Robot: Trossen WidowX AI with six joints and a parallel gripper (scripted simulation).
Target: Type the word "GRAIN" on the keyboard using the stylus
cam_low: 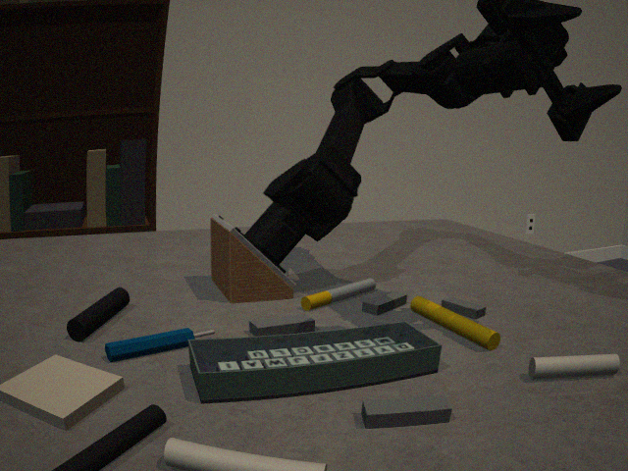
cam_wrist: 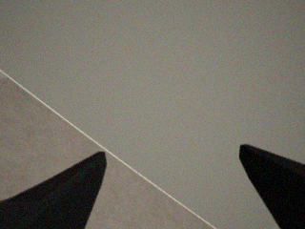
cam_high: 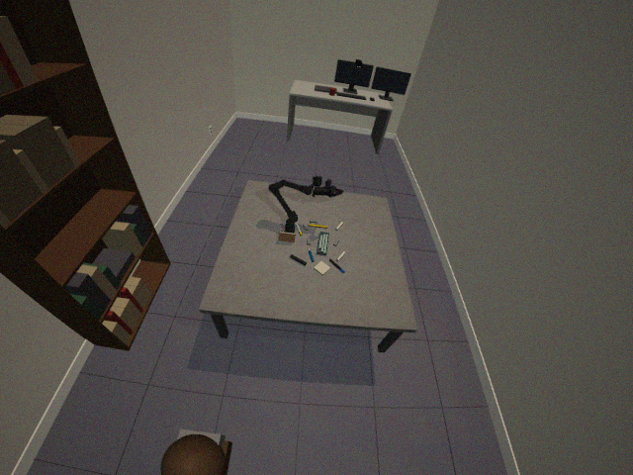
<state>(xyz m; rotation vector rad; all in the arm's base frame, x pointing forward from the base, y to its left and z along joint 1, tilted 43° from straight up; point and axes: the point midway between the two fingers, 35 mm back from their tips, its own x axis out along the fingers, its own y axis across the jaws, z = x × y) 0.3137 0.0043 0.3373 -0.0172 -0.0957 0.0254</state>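
Note:
The keyboard (cam_high: 322,242) (cam_low: 314,383) is a dark green tray-like block with two rows of pale letter keys, lying in front of the arm's base. A blue stick with a thin pale tip, which looks like the stylus (cam_high: 311,255) (cam_low: 149,344), lies flat on the desk beside the keyboard's left end in the exterior view, its tip pointing towards the arm's base side. My gripper (cam_low: 600,49) (cam_wrist: 172,154) is open and empty, high above the desk and well away from both. Its fingers stand wide apart in the wrist view, with only wall and desk surface behind them.
Around the keyboard lie a black cylinder (cam_low: 98,314), a cream pad (cam_low: 61,386), a dark pen (cam_low: 114,437), white cylinders (cam_low: 243,457) (cam_low: 573,366), a yellow cylinder (cam_low: 453,322), a yellow-and-white marker (cam_low: 339,293) and several grey blocks. The wooden base wedge (cam_low: 258,279) stands behind.

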